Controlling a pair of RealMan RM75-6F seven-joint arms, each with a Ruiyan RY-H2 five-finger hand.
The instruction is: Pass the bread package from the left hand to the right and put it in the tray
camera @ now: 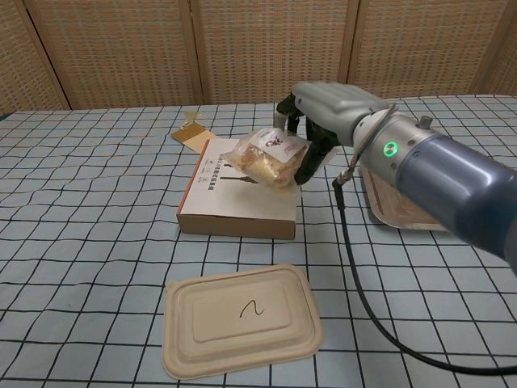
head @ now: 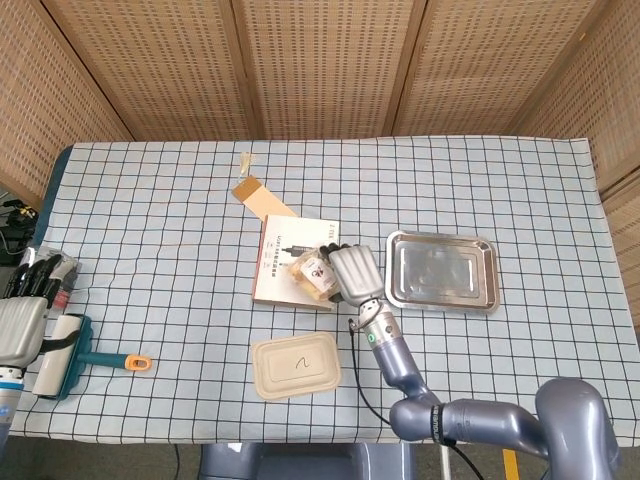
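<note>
My right hand point(head: 356, 272) grips the bread package point(head: 313, 272), a clear bag with a white label and pale rolls inside. In the chest view the bread package point(camera: 269, 158) hangs just above the white box, with the right hand point(camera: 323, 113) wrapped around its right side. The metal tray point(head: 443, 270) lies to the right of that hand, with nothing in it. In the chest view the tray point(camera: 396, 212) is mostly hidden behind my right forearm. My left hand point(head: 25, 318) sits at the table's far left edge, fingers apart and holding nothing.
A white box point(head: 283, 265) point(camera: 238, 194) lies under the package. A beige moulded lid point(head: 295, 365) point(camera: 240, 318) sits near the front edge. A teal brush with an orange handle tip point(head: 100, 357) lies beside my left hand. A cardboard scrap point(head: 262, 200) rests behind the box.
</note>
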